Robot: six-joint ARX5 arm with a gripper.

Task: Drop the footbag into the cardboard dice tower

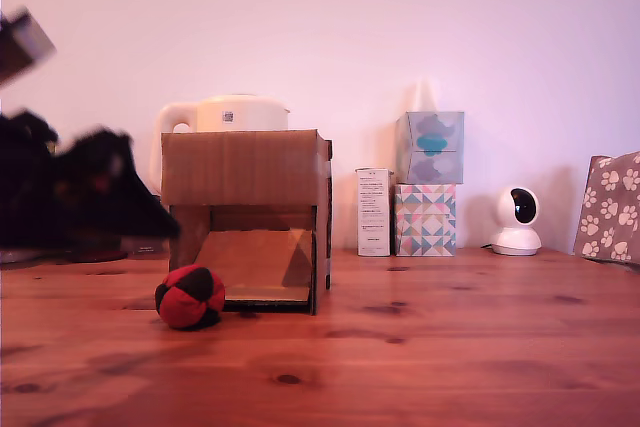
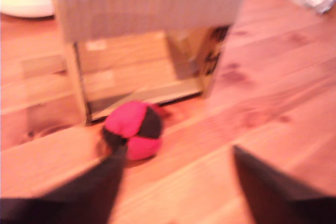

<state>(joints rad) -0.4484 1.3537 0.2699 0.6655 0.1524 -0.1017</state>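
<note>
On the table, just before the box (image 1: 245, 217) mouth, sits the ball (image 1: 190, 297); our gripper (image 2: 176, 163), jaws apart and empty, should centre over it before closing.

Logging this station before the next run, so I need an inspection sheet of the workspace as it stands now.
Surface: wooden table, knotted planks.
Job's things: footbag on the table at the cardboard dice tower front opening, not inside.
Clutter: kettle behind tower; white carton; two stacked tissue boxes; paw-print fabric.
Gripper: gripper open, empty, blurred, near the footbag.
Cables: short dark cord at the white camera's base.
Surroundings: plain wall; small white camera.
</note>
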